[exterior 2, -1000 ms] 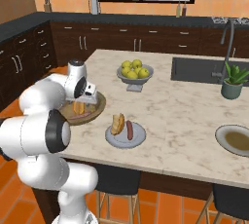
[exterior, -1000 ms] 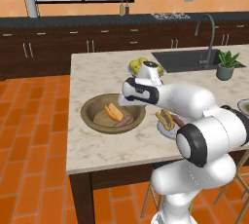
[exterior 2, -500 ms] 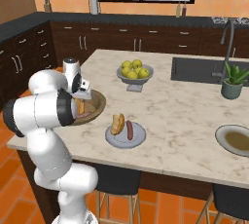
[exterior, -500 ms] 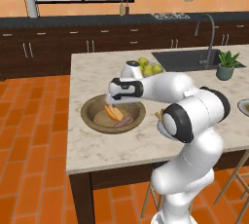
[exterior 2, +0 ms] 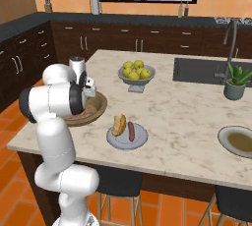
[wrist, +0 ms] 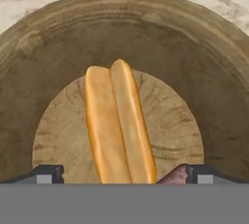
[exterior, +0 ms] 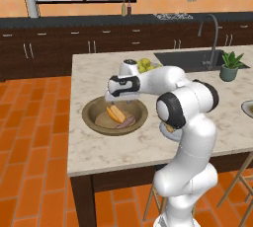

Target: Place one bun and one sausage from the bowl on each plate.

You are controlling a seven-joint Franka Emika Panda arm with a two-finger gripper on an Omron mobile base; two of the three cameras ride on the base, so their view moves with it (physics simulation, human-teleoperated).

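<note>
Hand view looks down on the counter (exterior: pixel 99 147), then the wooden bowl (wrist: pixel 48 47), then the bun (wrist: pixel 119 125) lying lengthwise in its middle with the sausage (wrist: pixel 172 175) touching its near right end. One plate (exterior 2: pixel 140 141) to the right already carries a bun and sausage; another plate (exterior 2: pixel 231 131) at the far right looks unfilled. Risk, I judge: closing here could pinch the sausage along with the bun or nudge it aside. From the left base view, the arm reaches left with the wrist bent down, and the claw (wrist: pixel 124 173) hangs above the bun, fingers wide apart, holding nothing.
</note>
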